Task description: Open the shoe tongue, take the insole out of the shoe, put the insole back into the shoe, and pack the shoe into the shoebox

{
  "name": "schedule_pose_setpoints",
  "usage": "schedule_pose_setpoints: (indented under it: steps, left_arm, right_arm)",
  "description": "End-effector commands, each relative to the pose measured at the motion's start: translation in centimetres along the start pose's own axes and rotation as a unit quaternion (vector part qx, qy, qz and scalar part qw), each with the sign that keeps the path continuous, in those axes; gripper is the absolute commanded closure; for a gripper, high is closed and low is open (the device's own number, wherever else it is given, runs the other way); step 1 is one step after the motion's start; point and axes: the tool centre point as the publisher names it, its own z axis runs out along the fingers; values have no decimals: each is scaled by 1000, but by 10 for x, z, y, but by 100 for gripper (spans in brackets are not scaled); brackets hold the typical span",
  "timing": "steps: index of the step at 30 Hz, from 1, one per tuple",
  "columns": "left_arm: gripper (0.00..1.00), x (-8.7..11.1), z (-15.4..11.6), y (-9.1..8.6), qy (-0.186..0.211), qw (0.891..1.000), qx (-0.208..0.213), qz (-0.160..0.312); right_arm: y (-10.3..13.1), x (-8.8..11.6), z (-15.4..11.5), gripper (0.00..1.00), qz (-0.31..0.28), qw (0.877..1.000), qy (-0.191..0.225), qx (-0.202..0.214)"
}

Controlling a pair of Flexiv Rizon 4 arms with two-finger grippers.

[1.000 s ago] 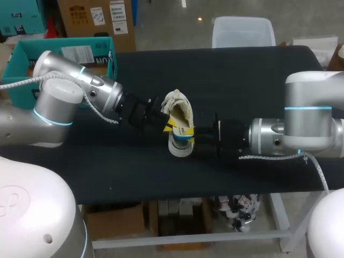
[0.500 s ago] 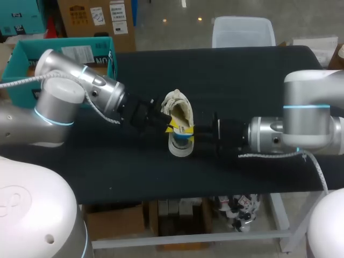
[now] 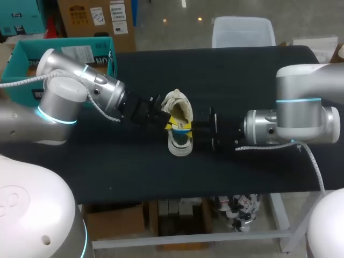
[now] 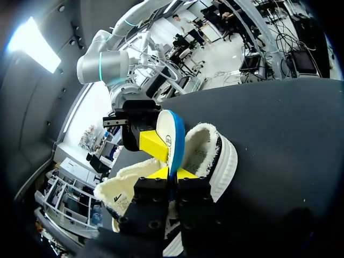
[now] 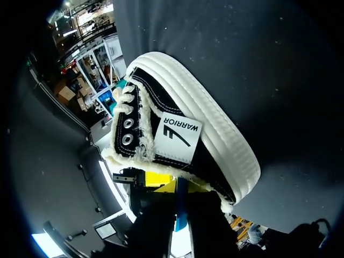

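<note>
From above, you see the shoe (image 3: 180,110) near the middle of the black table (image 3: 258,80), with its fluffy open top facing up. Your left arm (image 3: 80,91) comes in from the left and your right arm (image 3: 290,126) from the right. The left gripper (image 3: 167,124) and the right gripper (image 3: 189,132) meet at the shoe's opening, one on each side. A bit of blue from the insole (image 3: 183,130) shows between them.

Through the left wrist camera, you see the insole (image 4: 167,131) standing on its edge out of the shoe (image 4: 212,156). It is white with a blue rim. The left gripper (image 4: 172,174) has its two yellow tips pinched tight on the near edge. The right gripper (image 4: 161,150) is on the far side, with one yellow finger flat against the insole's white face. Its other finger is hidden behind.

Through the right wrist camera, you see the shoe (image 5: 215,140), black with a thick white sole, on the table (image 5: 258,70) just ahead. The right gripper (image 5: 180,193) has its fingers close together, with the thin blue edge of the insole (image 5: 181,212) squeezed between them. The left gripper (image 5: 148,179) shows just beyond.
</note>
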Motion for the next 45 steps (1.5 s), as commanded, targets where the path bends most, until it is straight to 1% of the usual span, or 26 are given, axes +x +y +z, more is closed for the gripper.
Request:
schedule_pose_setpoints:
  steps: [1,4,5,6,7,10,15,16,18,20,22,28,30,31,33,34,36,37,38,39,42,45]
  left_arm:
    - [100,-2,7,1,-2,1000,3,0]
    - [100,-1,6,0,-3,1000,4,0]
    - [100,0,6,0,-4,1000,4,-1]
    - [100,1,7,-1,-4,1000,5,-1]
    - [100,2,7,-1,-4,1000,5,-1]
    - [100,3,7,-2,-5,1000,5,-2]
    - [100,5,5,-4,-7,1000,3,-3]
    - [100,5,5,-4,-8,1000,3,-3]
    - [100,5,4,-4,-9,1000,2,-3]
    - [100,5,3,-5,-10,1000,2,-3]
    - [100,5,3,-6,-10,1000,2,-2]
    - [100,3,2,-12,-9,1000,5,-1]
    - [61,2,2,-18,-7,1000,9,6]
    - [59,2,2,-20,-7,1000,11,8]
    - [63,2,1,-26,-6,1000,16,14]
    - [67,2,1,-28,-5,1000,18,16]
    - [70,2,2,-31,-2,1000,20,20]
    - [74,1,3,-31,-1,1000,19,22]
    - [91,1,3,-32,-1,1000,19,23]
    - [100,1,4,-32,0,1000,19,23]
    - [100,2,4,-31,0,1000,19,25]
    - [100,4,6,-25,5,1000,16,22]
  right_arm:
    - [4,1,9,100,1,1000,-3,7]
    - [-3,0,4,100,0,1000,-2,2]
    - [-5,0,2,77,-2,1000,-1,1]
    - [-8,0,0,63,-5,1000,0,-4]
    - [-11,-1,-2,60,-7,1000,2,-6]
    - [-21,-1,-10,59,-15,1000,4,-17]
    - [-30,-3,-20,62,-19,999,9,-28]
    - [-31,-4,-20,64,-20,999,10,-30]
    - [-32,-5,-22,72,-20,999,12,-32]
    - [-31,-5,-23,87,-19,999,12,-33]
    - [-28,-6,-23,100,-16,999,14,-32]
    - [-25,-7,-16,100,-12,1000,8,-17]
    - [-25,-7,-14,100,-13,1000,6,-15]
    - [-25,-7,-14,100,-13,1000,4,-15]
    - [-26,-7,-13,100,-13,1000,2,-15]
    - [-27,-7,-14,100,-13,1000,2,-15]
    - [-28,-7,-14,100,-13,1000,1,-16]
    - [-28,-8,-14,100,-13,1000,1,-16]
    - [-28,-8,-14,100,-13,1000,1,-16]
    - [-29,-8,-13,100,-13,1000,0,-17]
    - [-28,-9,-12,100,-11,1000,-4,-17]
    - [-22,-10,-10,100,-5,1000,-7,-17]
